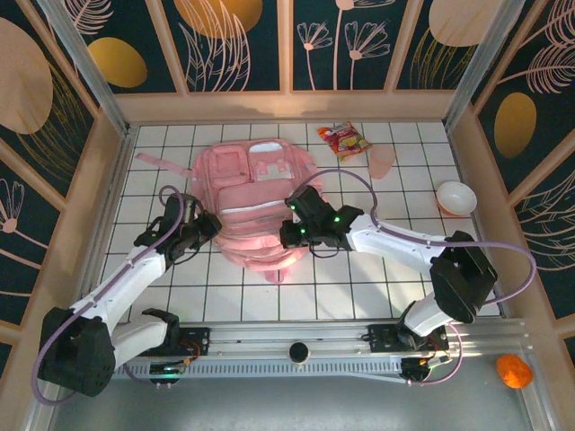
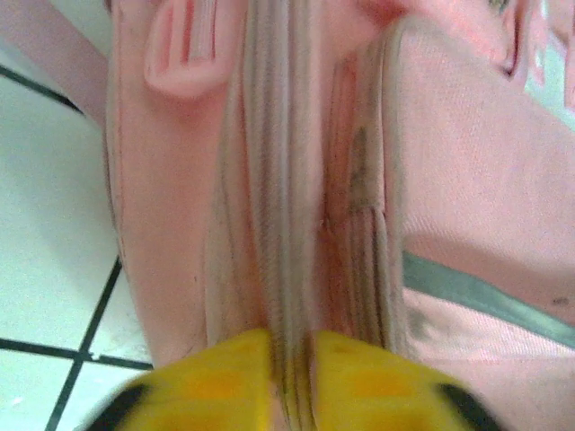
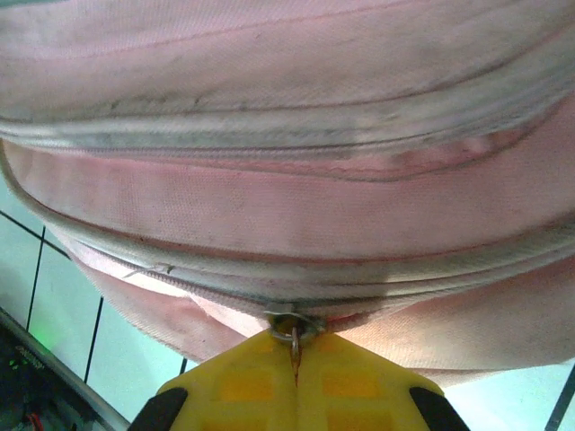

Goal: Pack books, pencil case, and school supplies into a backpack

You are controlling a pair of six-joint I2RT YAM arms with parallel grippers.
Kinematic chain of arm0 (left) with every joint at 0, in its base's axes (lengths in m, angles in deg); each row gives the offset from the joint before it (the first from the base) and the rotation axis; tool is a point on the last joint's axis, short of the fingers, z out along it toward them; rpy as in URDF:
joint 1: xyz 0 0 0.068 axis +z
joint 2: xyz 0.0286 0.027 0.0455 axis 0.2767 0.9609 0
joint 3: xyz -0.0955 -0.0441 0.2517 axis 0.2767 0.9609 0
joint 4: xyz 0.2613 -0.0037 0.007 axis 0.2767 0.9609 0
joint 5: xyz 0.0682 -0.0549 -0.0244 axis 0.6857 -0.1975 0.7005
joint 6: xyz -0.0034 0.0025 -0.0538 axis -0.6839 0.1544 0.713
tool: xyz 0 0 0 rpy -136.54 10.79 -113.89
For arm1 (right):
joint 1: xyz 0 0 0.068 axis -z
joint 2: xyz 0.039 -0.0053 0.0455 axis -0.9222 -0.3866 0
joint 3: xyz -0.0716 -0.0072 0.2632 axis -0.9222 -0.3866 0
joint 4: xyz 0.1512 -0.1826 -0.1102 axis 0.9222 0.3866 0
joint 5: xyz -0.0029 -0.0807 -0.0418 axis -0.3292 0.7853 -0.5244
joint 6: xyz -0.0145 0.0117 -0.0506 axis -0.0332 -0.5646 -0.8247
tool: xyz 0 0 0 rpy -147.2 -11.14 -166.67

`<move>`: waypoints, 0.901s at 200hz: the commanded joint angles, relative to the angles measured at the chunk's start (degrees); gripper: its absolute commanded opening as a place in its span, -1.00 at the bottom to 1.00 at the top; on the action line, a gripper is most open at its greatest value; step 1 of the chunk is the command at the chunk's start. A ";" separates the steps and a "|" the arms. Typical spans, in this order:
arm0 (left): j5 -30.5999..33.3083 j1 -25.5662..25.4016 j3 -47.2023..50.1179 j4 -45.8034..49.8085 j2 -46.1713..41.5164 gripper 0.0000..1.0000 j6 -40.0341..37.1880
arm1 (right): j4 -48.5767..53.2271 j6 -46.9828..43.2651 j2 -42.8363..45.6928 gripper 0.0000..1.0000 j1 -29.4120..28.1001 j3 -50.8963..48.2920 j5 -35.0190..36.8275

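Right wrist view: the right gripper (image 3: 295, 370) is pressed together on a zipper pull (image 3: 289, 325) at the backpack (image 3: 287, 215) edge. The left gripper (image 2: 289, 382) is slightly open around a seam ridge on its side. The backpack lies flat mid-table (image 1: 359, 278) between them; a snack packet (image 1: 344, 139) and a cup (image 1: 384, 160) sit beyond.

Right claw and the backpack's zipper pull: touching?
Touching. The right wrist view shows the right claw shut on the metal zipper pull of the backpack, the pull pinched between its yellow fingers.
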 commanded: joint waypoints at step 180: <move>-17.03 -12.59 -3.46 -11.11 -0.42 0.36 -94.02 | -6.25 -2.32 1.22 -1.00 -1.40 0.14 -4.38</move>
